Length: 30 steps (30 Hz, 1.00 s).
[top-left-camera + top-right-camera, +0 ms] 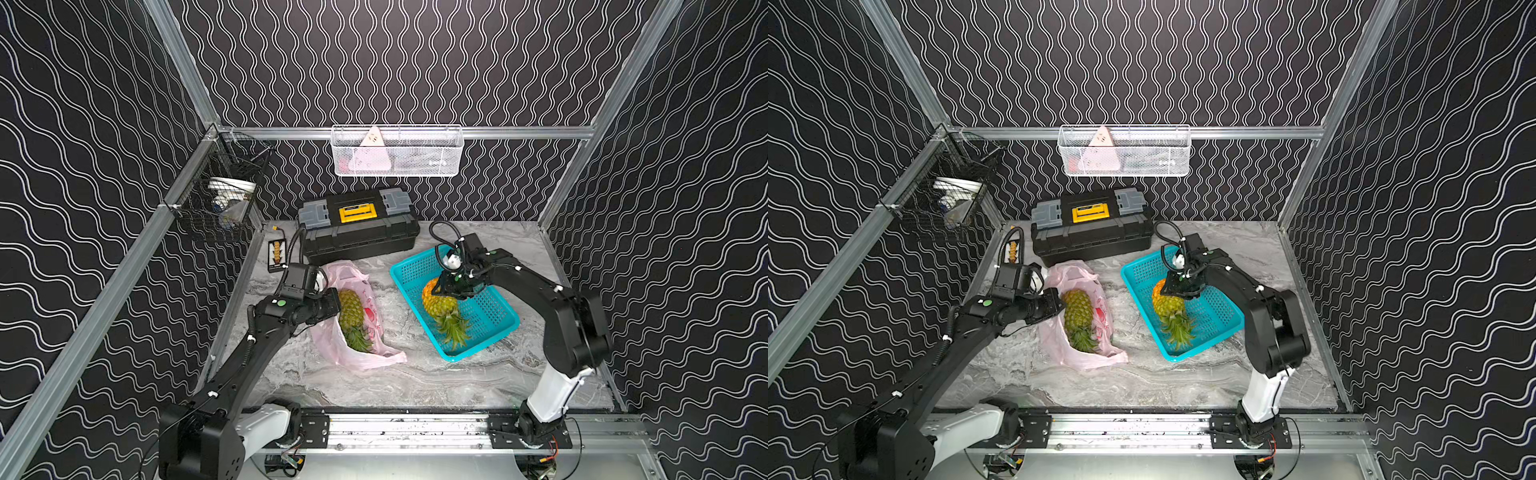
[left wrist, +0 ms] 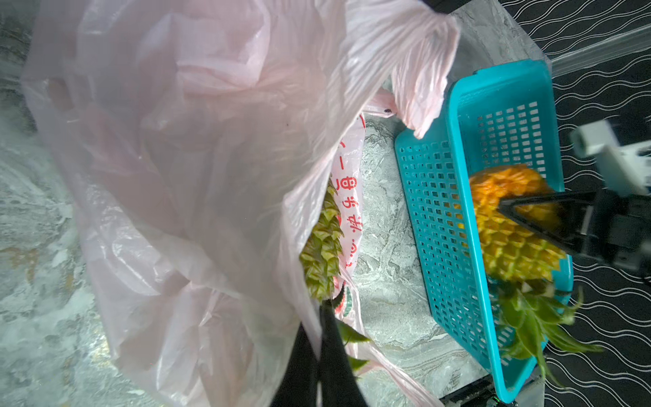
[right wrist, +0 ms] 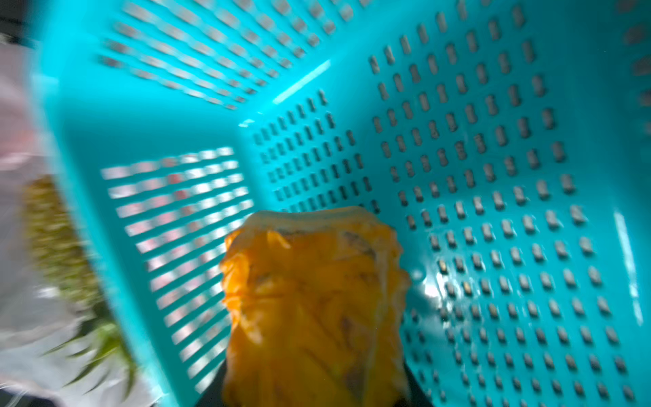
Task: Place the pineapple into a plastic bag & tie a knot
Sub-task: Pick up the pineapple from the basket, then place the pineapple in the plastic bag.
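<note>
The pale-pink plastic bag [image 1: 353, 357] [image 1: 1075, 357] lies on the marble table with its mouth open, and a green pineapple [image 1: 349, 309] [image 2: 326, 253] lies inside it. My left gripper [image 1: 336, 305] [image 2: 318, 327] is shut on the bag's rim, with pink film pinched between its fingers. A yellow-orange pineapple [image 1: 438, 305] [image 3: 313, 299] is in the teal basket [image 1: 490, 320] [image 2: 440, 211], crown pointing toward the table's front. My right gripper [image 1: 451, 291] [image 3: 313, 387] straddles its body from above, jaws closed against its sides. No knot is in view.
A black toolbox [image 1: 359, 226] stands at the back, just behind the bag. A small black device [image 1: 276, 253] lies by the left wall. A white mesh basket [image 1: 397, 151] hangs on the back rail and a black wire basket [image 1: 220, 199] on the left rail.
</note>
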Motion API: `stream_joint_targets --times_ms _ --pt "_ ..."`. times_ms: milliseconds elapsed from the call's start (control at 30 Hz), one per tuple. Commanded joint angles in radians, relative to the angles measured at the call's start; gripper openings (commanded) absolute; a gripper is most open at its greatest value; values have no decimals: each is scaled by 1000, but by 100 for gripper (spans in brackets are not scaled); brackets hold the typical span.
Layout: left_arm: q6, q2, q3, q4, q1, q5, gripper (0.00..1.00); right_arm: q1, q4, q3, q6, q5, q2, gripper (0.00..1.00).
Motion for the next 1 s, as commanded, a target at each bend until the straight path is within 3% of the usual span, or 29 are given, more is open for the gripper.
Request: stream_joint_targets --times_ms 0,133,367,767,967 --pt "16 7 21 -7 4 18 0 63 41 58 53 -40 -76 31" --pt "21 -1 42 -20 4 15 0 197 44 149 92 -75 -70 30" --pt "30 -36 70 -66 4 -4 0 366 310 203 284 -376 104 27" --pt "36 -50 57 -60 4 22 0 401 409 474 422 -561 460 26" --pt "66 -49 105 -78 4 13 0 400 320 627 438 -450 584 23"
